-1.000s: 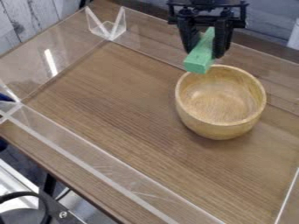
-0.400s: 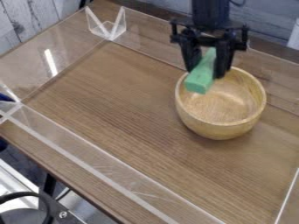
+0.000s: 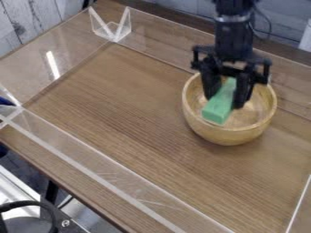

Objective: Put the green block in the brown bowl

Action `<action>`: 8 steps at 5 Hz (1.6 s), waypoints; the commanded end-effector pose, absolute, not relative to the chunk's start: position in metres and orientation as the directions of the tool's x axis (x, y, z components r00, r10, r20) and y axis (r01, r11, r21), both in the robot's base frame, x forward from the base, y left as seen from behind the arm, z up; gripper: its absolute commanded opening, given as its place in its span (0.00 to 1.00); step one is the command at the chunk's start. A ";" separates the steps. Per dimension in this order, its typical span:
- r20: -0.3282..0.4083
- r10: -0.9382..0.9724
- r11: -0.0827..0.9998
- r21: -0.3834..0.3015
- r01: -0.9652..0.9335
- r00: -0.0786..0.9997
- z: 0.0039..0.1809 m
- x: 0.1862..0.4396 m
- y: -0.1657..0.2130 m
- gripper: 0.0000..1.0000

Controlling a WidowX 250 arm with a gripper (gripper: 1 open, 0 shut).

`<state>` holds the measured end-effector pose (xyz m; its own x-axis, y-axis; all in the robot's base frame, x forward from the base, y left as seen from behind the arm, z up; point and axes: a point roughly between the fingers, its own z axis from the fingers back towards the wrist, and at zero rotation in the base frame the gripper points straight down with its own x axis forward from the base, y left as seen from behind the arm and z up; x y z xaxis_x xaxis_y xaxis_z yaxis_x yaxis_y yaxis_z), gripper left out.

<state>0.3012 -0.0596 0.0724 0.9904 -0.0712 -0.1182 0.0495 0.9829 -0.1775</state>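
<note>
Compared with a moment ago, my black gripper (image 3: pixel 221 86) has come down, bringing the flat, bright green rectangular block (image 3: pixel 217 111) with it. I see it gripping the block within the rim of the round light-brown wooden bowl (image 3: pixel 228 134); whether block touches bowl, I can't tell.

One camera looks steeply down from above onto the wooden bench (image 3: pixel 115 118), taking in most of its top.

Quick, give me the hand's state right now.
Hand: closed on the green block, holding it inside the brown bowl.
</note>
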 end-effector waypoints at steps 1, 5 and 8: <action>-0.067 -0.076 0.984 -0.166 0.063 0.995 0.078 0.308 -0.065 0.00; -0.047 -0.080 0.985 -0.158 0.071 0.996 0.081 0.308 -0.066 0.00; -0.018 -0.081 0.984 -0.160 0.077 0.997 0.092 0.306 -0.065 0.00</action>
